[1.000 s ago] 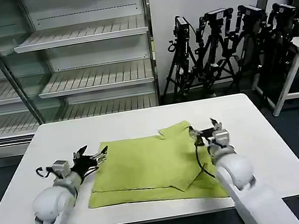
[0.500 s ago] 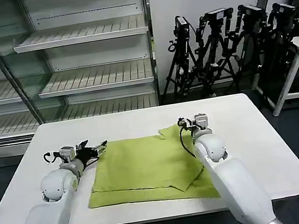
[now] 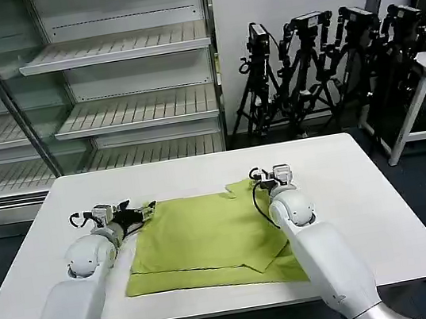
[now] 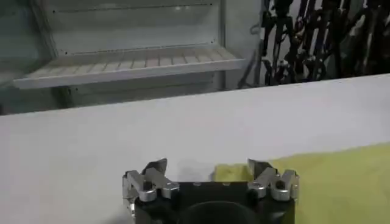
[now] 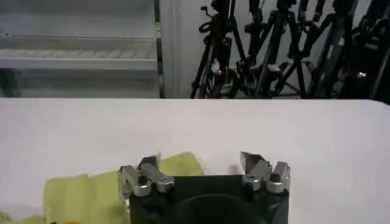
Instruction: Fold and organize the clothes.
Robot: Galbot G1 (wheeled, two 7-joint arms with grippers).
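With the soft lime yellow-green shirt (image 3: 212, 236) lying half-folded on the white table (image 3: 361, 185), the left gripper (image 3: 143, 214) and right gripper (image 3: 273, 174), both spread wide, should probably pinch its far corners evenly.

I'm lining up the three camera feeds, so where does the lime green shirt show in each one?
Head view: the shirt lies at the table's middle, between both grippers.
Left wrist view: its corner runs past the open left gripper.
Right wrist view: its edge sits beside the open right gripper.
Shared landmark: the white table.
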